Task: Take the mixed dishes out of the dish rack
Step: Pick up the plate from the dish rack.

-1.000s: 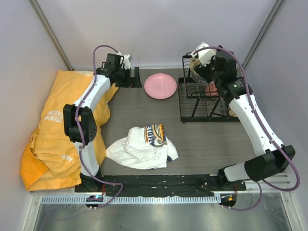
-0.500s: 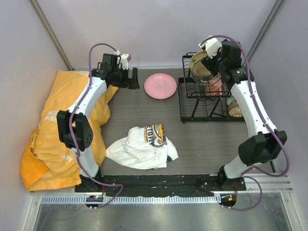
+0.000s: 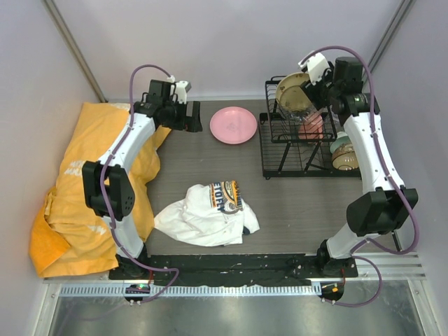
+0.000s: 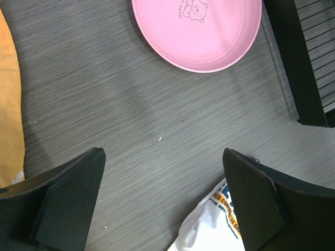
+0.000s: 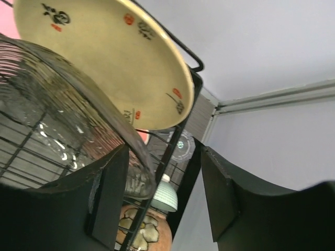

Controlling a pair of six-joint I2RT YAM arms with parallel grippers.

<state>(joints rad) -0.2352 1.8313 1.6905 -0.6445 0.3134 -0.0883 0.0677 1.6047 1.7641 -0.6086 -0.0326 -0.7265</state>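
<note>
The black wire dish rack stands at the back right. The cream patterned plate stands upright in it, with a pink mug, a mint-green bowl and a tan bowl. My right gripper is open at the rack's raised back frame. In the right wrist view a rack wire and the clear glass lie by its fingers, under the cream plate. The big pink plate lies on the table. My left gripper is open and empty, left of it.
A white printed T-shirt lies crumpled at the table's middle front. An orange cloth covers the left side. The rack's corner shows at the right of the left wrist view. Grey walls close in behind and beside the rack.
My right gripper has risen and moved back and to the right, from over the rack's slots to its back frame. My left gripper has shifted slightly left.
</note>
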